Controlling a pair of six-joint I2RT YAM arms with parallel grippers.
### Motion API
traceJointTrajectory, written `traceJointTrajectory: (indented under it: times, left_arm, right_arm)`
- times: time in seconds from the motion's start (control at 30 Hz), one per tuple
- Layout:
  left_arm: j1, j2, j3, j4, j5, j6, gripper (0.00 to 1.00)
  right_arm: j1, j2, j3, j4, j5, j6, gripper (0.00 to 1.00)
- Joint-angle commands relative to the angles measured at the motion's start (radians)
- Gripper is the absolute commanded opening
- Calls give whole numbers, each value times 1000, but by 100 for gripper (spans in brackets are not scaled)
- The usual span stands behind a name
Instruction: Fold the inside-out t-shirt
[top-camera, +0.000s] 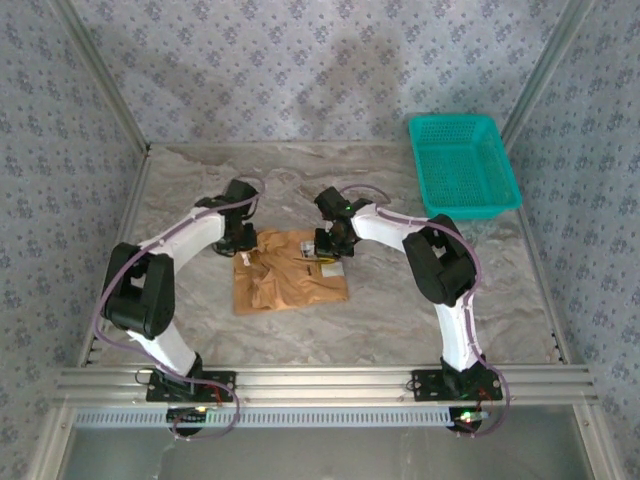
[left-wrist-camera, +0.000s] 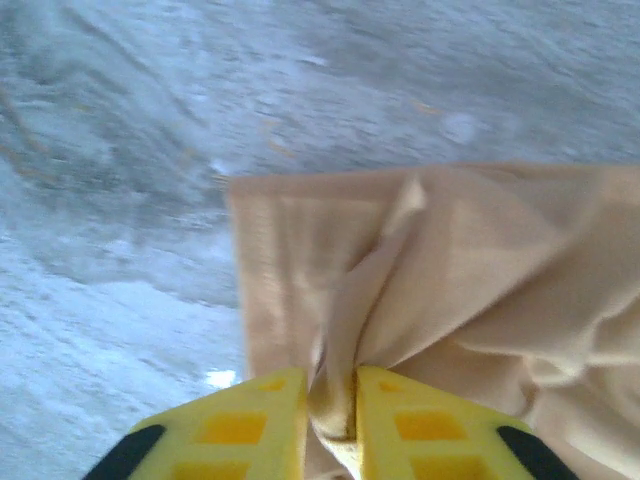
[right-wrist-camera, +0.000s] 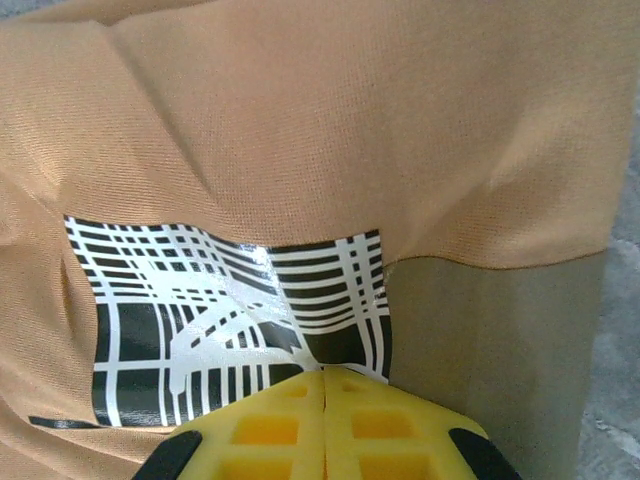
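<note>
While left fingers (left-wrist-camera: 300, 390) pinch a fold of the inside-out t-shirt (left-wrist-camera: 480, 270) and right fingers (right-wrist-camera: 325, 400) sit shut, perhaps empty, a lopsided lift could undo it.

Grey marbled tabletop (top-camera: 380, 320) inside blue-grey floral-patterned walls (top-camera: 300, 70), aluminium frame rails (top-camera: 330, 380) along the near edge.

basket: teal mesh basket (top-camera: 465, 165) | place: far right corner of marble table (top-camera: 385, 312)

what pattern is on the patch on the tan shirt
Black patch with white criss-cross lines, plaid-like; clearest in the right wrist view.
</note>
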Motion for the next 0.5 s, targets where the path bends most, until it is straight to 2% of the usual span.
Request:
traceJointTrajectory:
  times: [0.0,0.03,0.13,0.27,0.37,0.47]
  left_arm:
    - [71,-37,-15,-47,-22,11,32]
    - [92,-42,-1,-65,-50,4,41]
    - [89,-68,64,-120,-142,-14,50]
    - [-26,-115,123,-124,-135,-43,56]
    - [-145,-120,125,-88,-19,-97,57]
    - [-241,-109,75,36,132,-192,55]
  right_arm:
    - [-4,-6,-13,-49,18,-23,7]
    - [-3,-11,1,-67,17,-28,8]
    - [1,-26,43,-91,7,-29,9]
    - [-8,-46,68,-95,-11,-28,11]
    - [-33,-34,80,-98,-12,-21,11]
    - [-67,-7,87,-79,-27,5,11]
